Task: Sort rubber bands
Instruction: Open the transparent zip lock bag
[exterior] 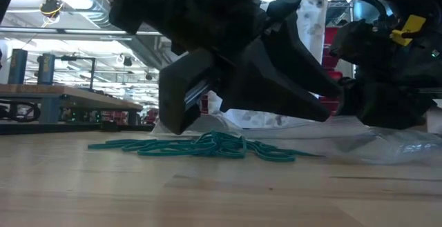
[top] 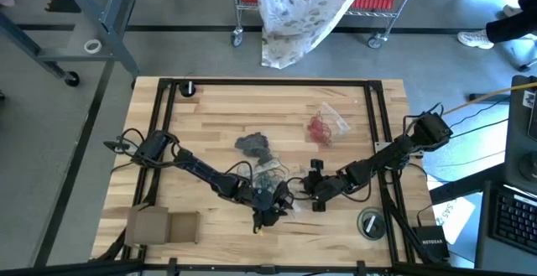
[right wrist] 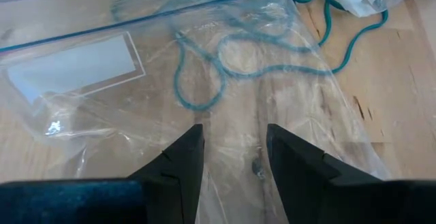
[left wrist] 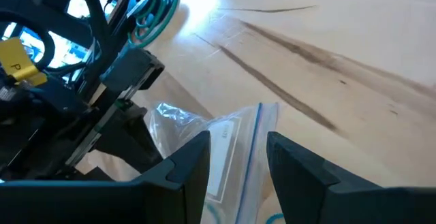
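A clear zip bag (top: 270,175) lies mid-table between my two grippers. My left gripper (left wrist: 238,169) is open, with the bag's zip end (left wrist: 235,139) showing between its fingers. My right gripper (right wrist: 231,156) is open, its fingers low over the bag's clear wall (right wrist: 231,108). Teal rubber bands (right wrist: 225,54) show through the bag, and a teal pile (exterior: 207,146) lies on the wood in front of the bag. Dark grey bands (top: 254,145) lie in a heap farther back. Red bands (top: 321,127) sit in a second clear bag. My left gripper has the bag's zip end (left wrist: 253,125) between its spread fingers; whether either finger touches it cannot be told. My right gripper points slanting down at the bag's wall (right wrist: 235,135); whether its fingertips rest on the plastic cannot be told.
A cardboard box (top: 164,226) sits at the near left corner and a round grey object (top: 370,223) at the near right. A small black roll (top: 190,89) lies at the far left. Dark frame rails (top: 376,117) run along the table's sides.
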